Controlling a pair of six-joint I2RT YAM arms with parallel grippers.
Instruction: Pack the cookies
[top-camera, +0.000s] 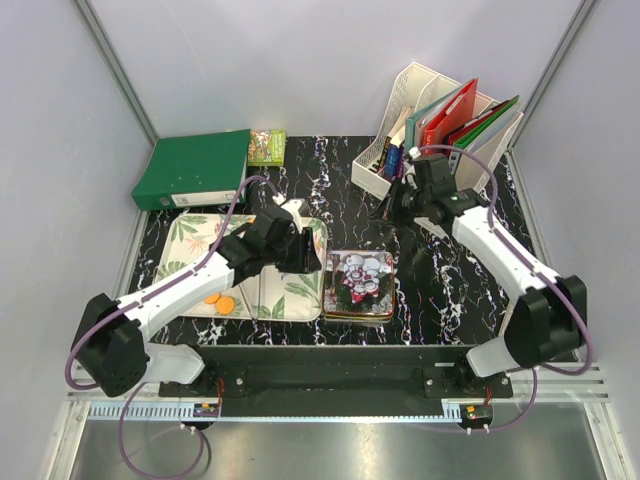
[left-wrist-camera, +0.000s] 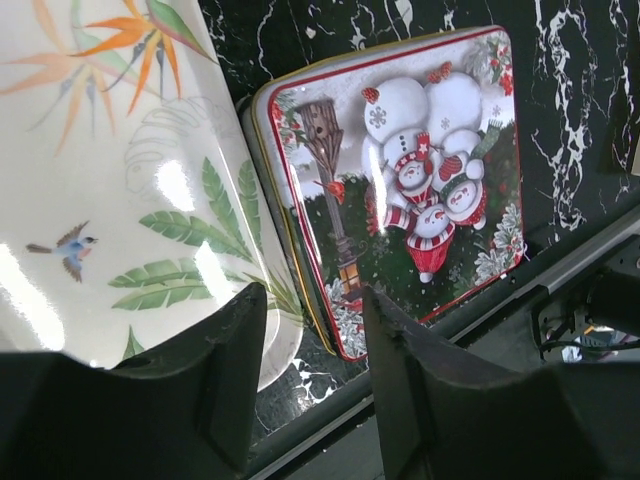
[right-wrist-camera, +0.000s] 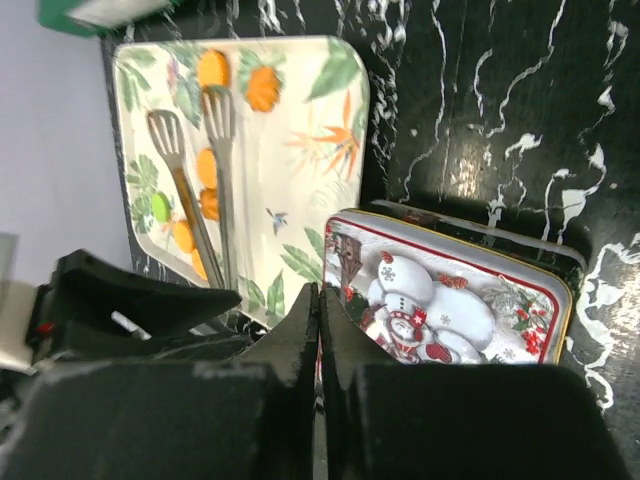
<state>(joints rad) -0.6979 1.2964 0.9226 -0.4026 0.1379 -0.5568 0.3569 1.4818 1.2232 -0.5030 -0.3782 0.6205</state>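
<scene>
Several orange cookies (right-wrist-camera: 262, 88) lie on the floral tray (right-wrist-camera: 320, 120); two of them show in the top view (top-camera: 220, 302) near the tray's front edge. Metal tongs (right-wrist-camera: 218, 150) lie on the tray among them. The snowman tin (top-camera: 360, 285) stands closed right of the tray (top-camera: 190, 245). My left gripper (top-camera: 303, 255) hovers over the tray's right edge, beside the tin (left-wrist-camera: 400, 180); it is open and empty (left-wrist-camera: 310, 340). My right gripper (top-camera: 388, 208) is shut and empty (right-wrist-camera: 320, 300), raised behind the tin (right-wrist-camera: 450, 300).
A green binder (top-camera: 195, 168) and a small green box (top-camera: 266, 147) sit at the back left. A white file organiser (top-camera: 440, 125) with folders stands at the back right. A green disc (right-wrist-camera: 160, 207) lies on the tray.
</scene>
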